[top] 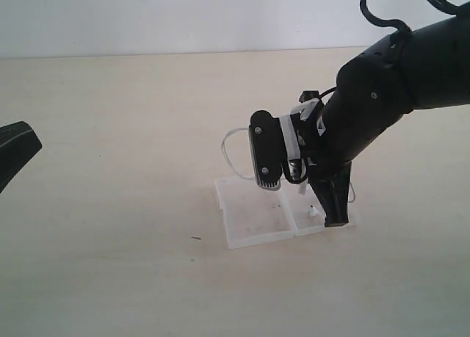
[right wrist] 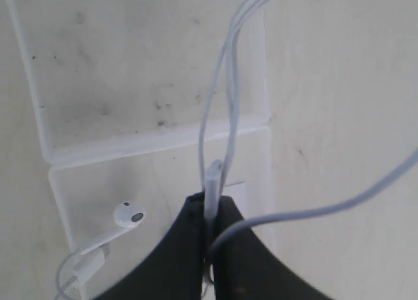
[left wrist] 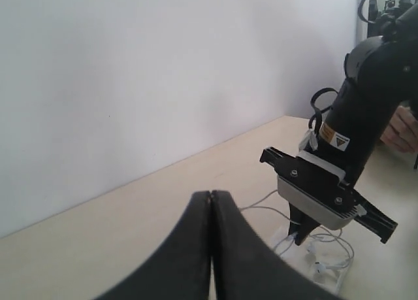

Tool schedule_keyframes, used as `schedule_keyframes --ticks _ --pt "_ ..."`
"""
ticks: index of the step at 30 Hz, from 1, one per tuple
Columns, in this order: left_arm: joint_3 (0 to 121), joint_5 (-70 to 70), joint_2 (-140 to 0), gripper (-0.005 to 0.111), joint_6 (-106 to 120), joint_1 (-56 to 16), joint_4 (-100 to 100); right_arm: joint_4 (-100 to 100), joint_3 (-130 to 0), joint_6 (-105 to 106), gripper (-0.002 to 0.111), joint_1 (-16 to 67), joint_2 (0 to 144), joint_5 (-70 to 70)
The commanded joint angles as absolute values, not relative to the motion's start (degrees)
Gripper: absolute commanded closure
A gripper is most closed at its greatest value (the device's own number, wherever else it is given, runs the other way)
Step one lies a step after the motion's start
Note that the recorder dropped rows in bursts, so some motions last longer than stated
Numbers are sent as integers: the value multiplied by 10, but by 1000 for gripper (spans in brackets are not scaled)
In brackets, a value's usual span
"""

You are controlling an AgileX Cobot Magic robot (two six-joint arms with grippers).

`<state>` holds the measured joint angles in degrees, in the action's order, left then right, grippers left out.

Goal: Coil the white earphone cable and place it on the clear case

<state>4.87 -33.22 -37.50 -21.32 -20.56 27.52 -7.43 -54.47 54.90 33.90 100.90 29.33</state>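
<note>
- The left gripper (top: 13, 152) is seen at the far left edge of the exterior view, well apart from every task item. Its fingers (left wrist: 189, 248) are pressed together along their full length with nothing between them: it is clenched and empty.
- The clear case (top: 253, 218) is laid flat on the table (top: 110, 263) with both halves spread, directly beneath the right gripper (top: 334, 214). The hinge line is located just ahead of that gripper's fingertips. Dark specks are seen on the half farther from them.
- The white earphone cable (right wrist: 313, 212) is held over the case.
  - Several strands are led away from the right gripper's fingertips across the farther half.
  - One loop is seen beyond the case's far edge.
  - One further strand is swung out to the side over the bare table.
- An earbud (right wrist: 128, 215) is rested on the case half under the right gripper, just beside its fingers.
- The right gripper is pointed down at the right half of the case. Whether its tip touches the plastic cannot be told. Its fingers are clenched on the cable, with thin strands and a short white stub pinched between the fingertips.
</note>
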Motion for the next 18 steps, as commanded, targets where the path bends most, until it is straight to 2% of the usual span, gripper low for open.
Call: schedule_keyframes --ticks 1,6,9,18 --pt "47 -331 -371 107 -212 -204 267 -76 -541 548 108 340 1035 305" --pt "47 -330 -371 107 -212 -204 267 -78 -541 549 108 340 1063 303" --pt "47 -330 -371 107 -212 -204 267 -79 -541 549 103 340 1065 301" --pt "47 -330 -371 107 -212 -204 267 -91 -541 548 66 340 1065 298"
